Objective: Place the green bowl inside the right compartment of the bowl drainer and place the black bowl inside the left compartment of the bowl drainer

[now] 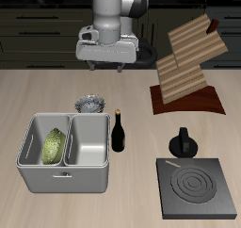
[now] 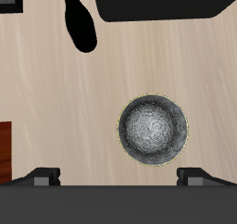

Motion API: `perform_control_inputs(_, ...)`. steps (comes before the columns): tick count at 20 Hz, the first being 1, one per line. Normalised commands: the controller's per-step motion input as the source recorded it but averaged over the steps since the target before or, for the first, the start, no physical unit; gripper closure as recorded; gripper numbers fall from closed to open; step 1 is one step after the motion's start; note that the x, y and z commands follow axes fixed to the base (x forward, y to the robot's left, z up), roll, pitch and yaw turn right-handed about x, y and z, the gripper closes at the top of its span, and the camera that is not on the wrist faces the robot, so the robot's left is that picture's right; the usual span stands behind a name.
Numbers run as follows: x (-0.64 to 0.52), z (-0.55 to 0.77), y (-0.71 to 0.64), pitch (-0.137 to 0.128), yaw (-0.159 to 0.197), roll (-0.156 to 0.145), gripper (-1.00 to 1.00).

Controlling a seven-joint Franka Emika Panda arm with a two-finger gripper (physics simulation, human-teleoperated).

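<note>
The black bowl [image 1: 89,104], silvery grey with dark speckles, stands on the table just behind the bowl drainer [image 1: 66,178]. In the wrist view the black bowl [image 2: 153,129] shows from straight above, a little off the line between the fingertips. My gripper [image 1: 106,70] hangs open well above the table behind this bowl, holding nothing. Its fingertips [image 2: 42,177] are spread wide around the gripper's middle [image 2: 118,177]. The green bowl [image 1: 55,145] lies tilted inside the drainer's well that is farther from the bottle. The other well holds nothing.
A dark bottle [image 1: 119,131] stands upright close beside the drainer, also visible as the bottle [image 2: 80,26] in the wrist view. A wooden rack [image 1: 188,72] stands farther back. A black knob [image 1: 183,143] sits behind a dark stove plate [image 1: 198,189] near the front edge.
</note>
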Motion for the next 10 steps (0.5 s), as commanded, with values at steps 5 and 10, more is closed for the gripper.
perform_control_inputs(5,0.06,-0.29,-0.08,0.021,0.018,-0.033,-1.0)
perform_control_inputs(10,0.11,-0.34,-0.14,0.035,-0.016,-0.05,-1.0)
